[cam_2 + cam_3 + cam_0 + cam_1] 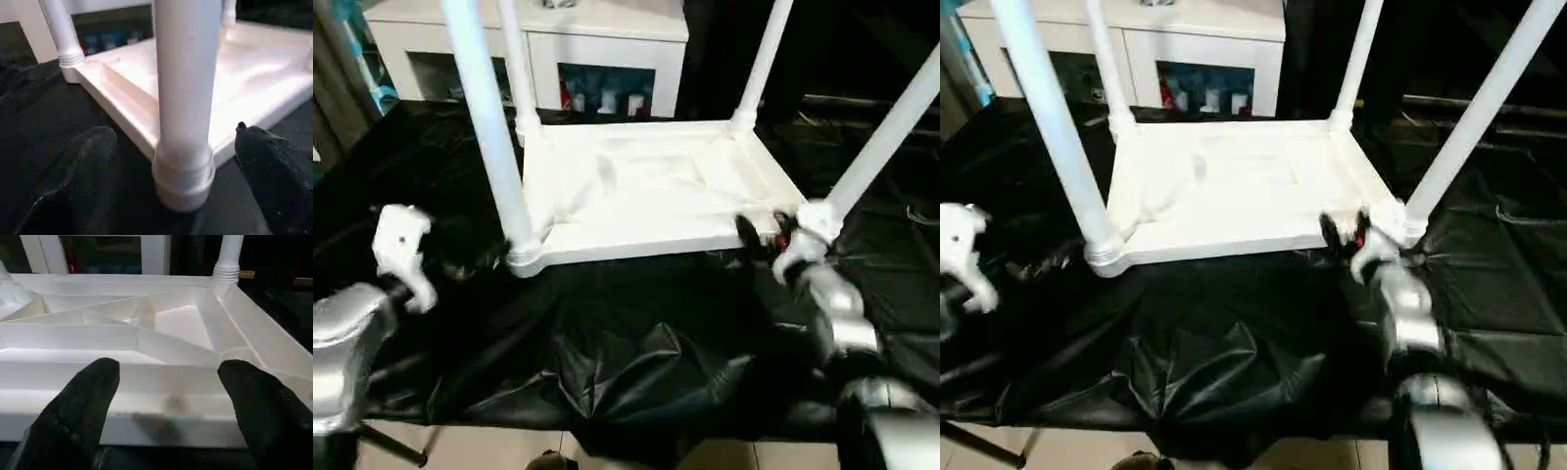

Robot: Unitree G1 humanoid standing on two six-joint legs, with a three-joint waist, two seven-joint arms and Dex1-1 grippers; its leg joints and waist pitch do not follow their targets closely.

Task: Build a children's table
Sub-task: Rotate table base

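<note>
Tabletop (646,191) lies upside down on a black sheet (636,362), ribbed underside facing up, with four white legs standing in its corner sockets. Near left leg (489,127) and near right leg (886,137) rise from the front corners; far left leg (514,64) and far right leg (762,64) rise from the rear corners, and all four run out of the head views at the top. Left gripper (176,161) sits low by the near left corner with its two black fingers (83,176) spread wide, one on either side of that leg's base; neither finger is seen touching the leg, so the grip is released. Right gripper (166,396) faces the near long edge of the tabletop, close to the near right corner, its fingers (259,401) parted and level with the rim; it grasps nothing, and contact with the edge cannot be told. Silver forearms enter from the lower corners of the head views. White cabinet (597,44) with glass doors stands behind the work surface, coloured items visible inside.
</note>
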